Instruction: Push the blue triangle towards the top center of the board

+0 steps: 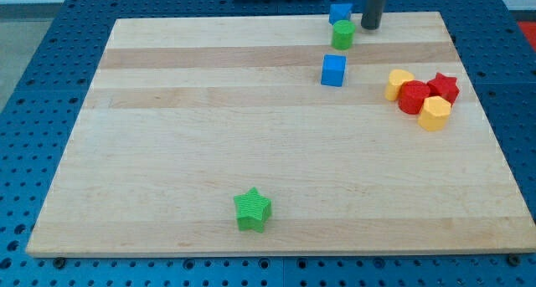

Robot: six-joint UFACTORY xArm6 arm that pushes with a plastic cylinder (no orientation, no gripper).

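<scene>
A blue block (339, 12) lies at the board's top edge, near the top center; its shape is hard to make out, it may be the triangle. A green cylinder (342, 35) touches it just below. A blue cube-like block (333, 70) lies a little further down. My tip (370, 26) rests on the board just to the right of the top blue block and the green cylinder, with a small gap between them.
At the view's right, a cluster holds a yellow block (399, 84), a red block (412, 97), a red star (443, 87) and another yellow block (434, 113). A green star (252, 209) lies near the bottom edge. The wooden board (167, 136) sits on a blue perforated table.
</scene>
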